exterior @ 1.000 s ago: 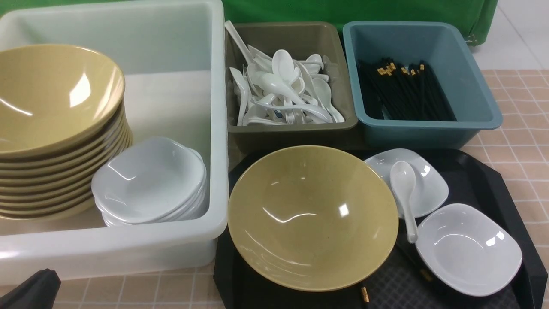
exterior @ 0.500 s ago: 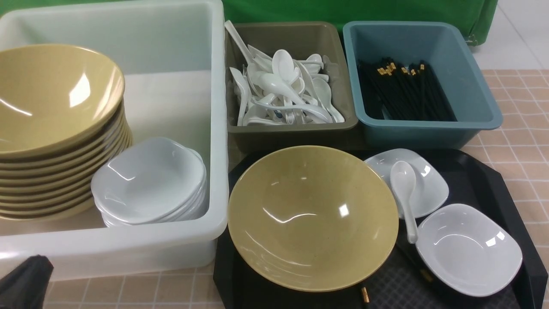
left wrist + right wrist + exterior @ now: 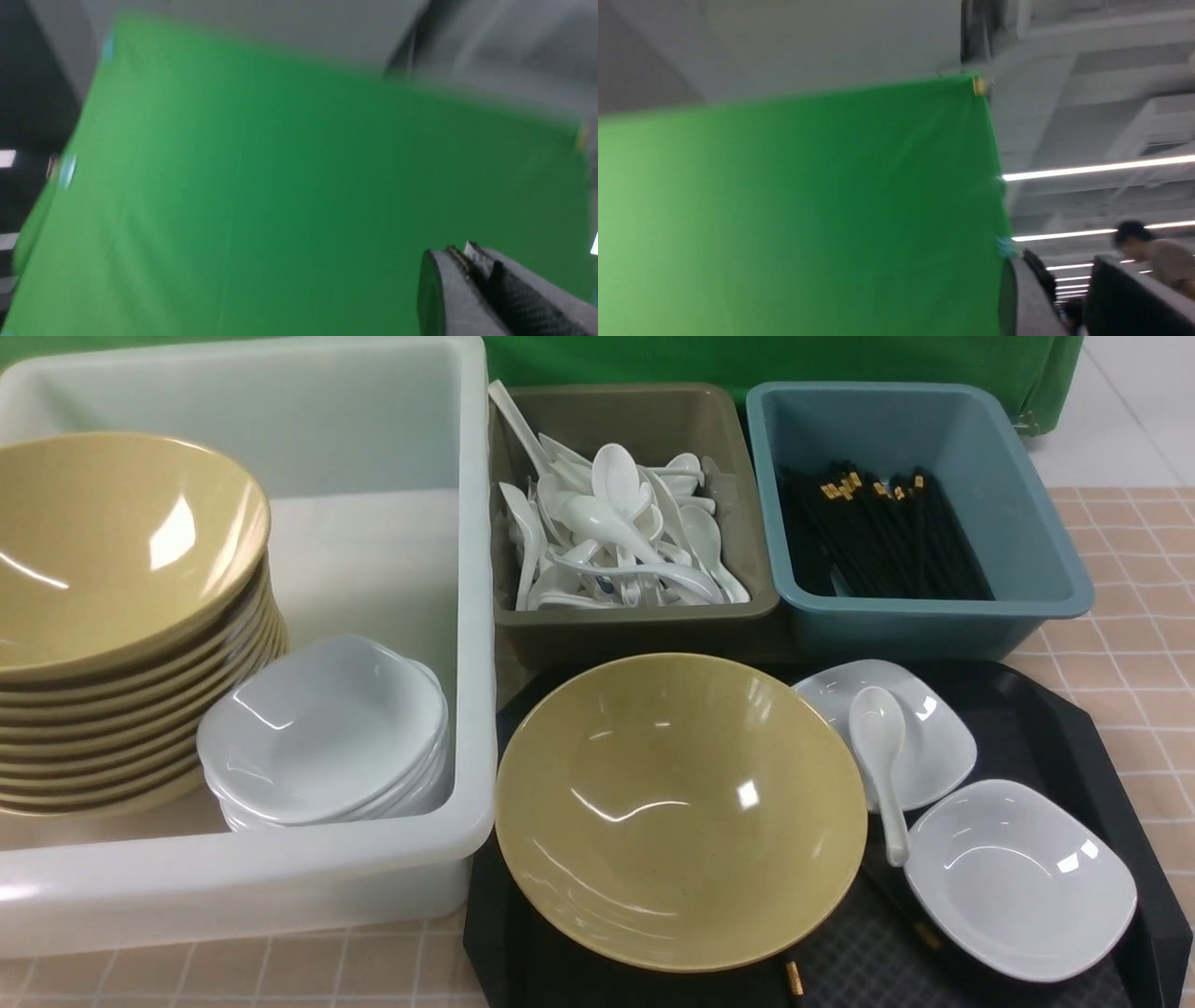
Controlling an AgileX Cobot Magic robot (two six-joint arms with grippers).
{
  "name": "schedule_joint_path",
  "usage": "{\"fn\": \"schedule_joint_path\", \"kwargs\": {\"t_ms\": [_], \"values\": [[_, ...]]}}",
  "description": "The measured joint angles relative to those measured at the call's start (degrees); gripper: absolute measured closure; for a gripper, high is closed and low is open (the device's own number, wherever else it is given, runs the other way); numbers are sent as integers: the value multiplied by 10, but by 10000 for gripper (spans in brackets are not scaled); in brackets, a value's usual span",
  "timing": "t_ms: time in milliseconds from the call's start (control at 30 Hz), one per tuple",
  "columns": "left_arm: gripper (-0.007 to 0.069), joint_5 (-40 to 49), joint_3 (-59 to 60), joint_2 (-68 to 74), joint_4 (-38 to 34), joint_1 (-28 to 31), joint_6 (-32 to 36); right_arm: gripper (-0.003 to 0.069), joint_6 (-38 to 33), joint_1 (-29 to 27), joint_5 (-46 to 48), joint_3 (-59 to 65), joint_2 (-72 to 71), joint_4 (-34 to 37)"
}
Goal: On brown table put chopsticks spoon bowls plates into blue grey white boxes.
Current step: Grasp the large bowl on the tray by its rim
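Observation:
On the black tray (image 3: 1055, 728) stands a tan bowl (image 3: 680, 807), with two white plates (image 3: 943, 751) (image 3: 1022, 877) to its right. The spoon (image 3: 882, 747) lies across the farther plate. The chopsticks (image 3: 794, 977) peek out from under the bowl, mostly hidden. The white box (image 3: 280, 887) stands left of the tray, the grey box (image 3: 635, 635) and blue box (image 3: 934, 625) behind the tray. Neither gripper shows in the front view. In the wrist views, my left gripper (image 3: 460, 254) is shut and empty, and my right gripper (image 3: 1064, 275) is open and empty. Both point up at a green screen.
The white box holds stacked tan bowls (image 3: 121, 551) and stacked white plates (image 3: 322, 728). Spoons (image 3: 616, 532) fill the grey box and black chopsticks (image 3: 878, 537) the blue one. The brown table (image 3: 1139, 644) shows right of the tray.
A dark part of my left arm at the front view's lower left corner has dropped out of the frame. Nothing on the table has moved.

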Motion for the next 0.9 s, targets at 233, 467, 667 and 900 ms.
{"fn": "schedule_joint_path", "kwargs": {"t_ms": [233,467,667,900], "values": [[619,158,-153,17,47,0,-35,445,72,0,129,-97,7,-1],[619,448,-344,202,61,-1,-44,619,-60,0,439,-282,140,-1],[619,594,-395,370,-5,-57,-57,622,-147,0,655,-294,283,42],[619,837,-530,566,-68,-224,93,622,-410,0,879,-310,396,266]]}}
